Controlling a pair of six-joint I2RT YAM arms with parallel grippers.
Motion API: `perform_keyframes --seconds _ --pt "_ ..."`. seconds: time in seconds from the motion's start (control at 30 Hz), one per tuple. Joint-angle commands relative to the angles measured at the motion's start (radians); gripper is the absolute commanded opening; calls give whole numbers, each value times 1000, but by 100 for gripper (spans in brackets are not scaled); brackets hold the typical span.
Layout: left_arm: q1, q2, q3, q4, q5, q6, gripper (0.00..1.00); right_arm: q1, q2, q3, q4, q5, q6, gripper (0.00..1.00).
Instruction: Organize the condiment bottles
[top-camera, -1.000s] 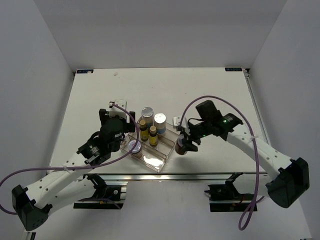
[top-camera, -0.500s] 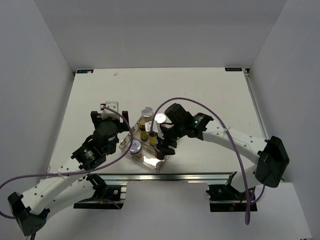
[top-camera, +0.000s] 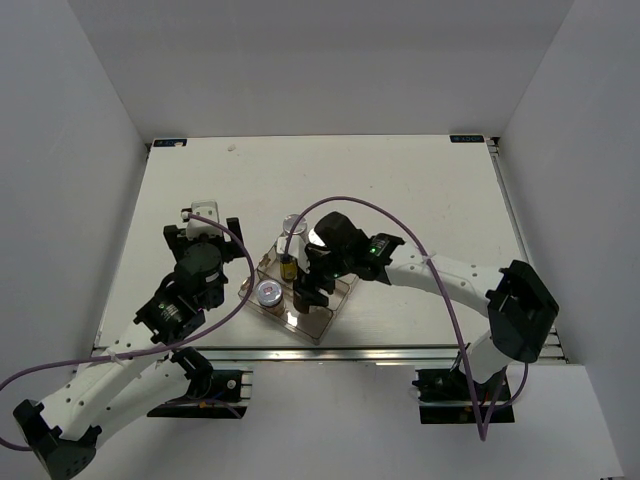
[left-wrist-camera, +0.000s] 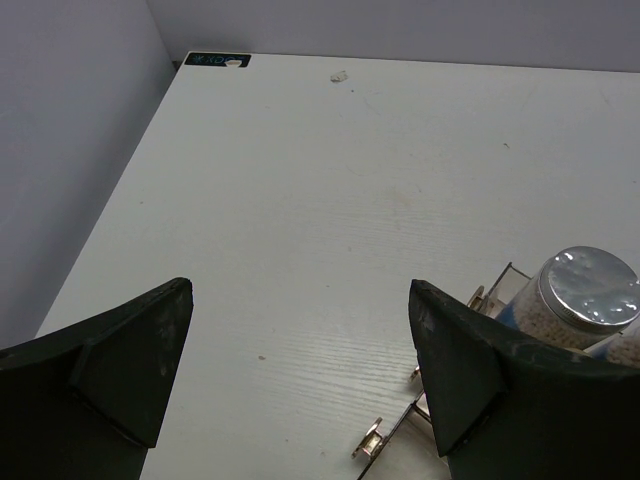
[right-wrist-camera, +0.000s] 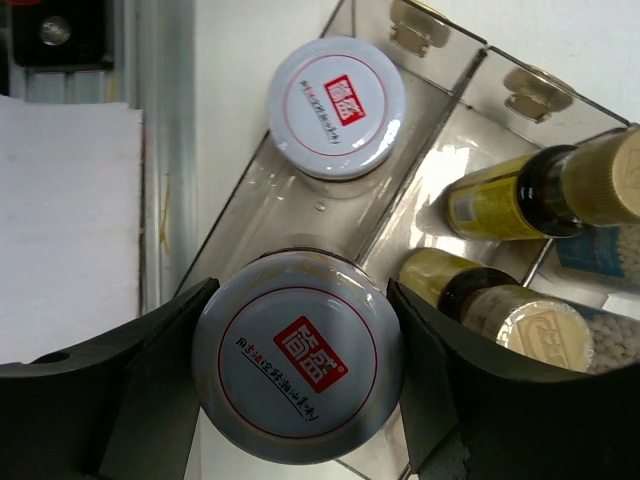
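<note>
Squarely, the white-lidded jar (right-wrist-camera: 298, 362) sits inside the right gripper (right-wrist-camera: 300, 395).

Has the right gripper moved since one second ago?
Yes. The right gripper, holding a white-lidded jar, went left, from right of the clear tray to above its near end.

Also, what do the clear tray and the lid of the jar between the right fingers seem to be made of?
Tray: probably clear hard plastic, glossy; its walls are see-through and catch bright reflections. Jar between the right fingers: the lid is smooth, white, faintly shiny, with red print; plastic or painted metal, I cannot tell which.
</note>
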Motion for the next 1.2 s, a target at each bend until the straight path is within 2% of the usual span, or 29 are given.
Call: perform_keyframes --seconds 0.0,0.57,1.0,1.1,1.13,1.17 --pt "11 -4 -4 14 8 2 98 9 4 -12 170 47 69 0" --pt "28 -7 -4 18 35 5 98 51 -23 -43 140 -35 66 0" --pt "37 1 -7 25 48 5 98 72 -2 -118 167 42 18 0" --pt "37 1 -7 23 51 5 98 72 9 -126 172 51 15 15" --pt "39 2 -8 23 53 5 98 72 15 -129 172 51 15 27" --pt "39 2 -8 23 51 5 98 71 21 -130 173 51 14 33"
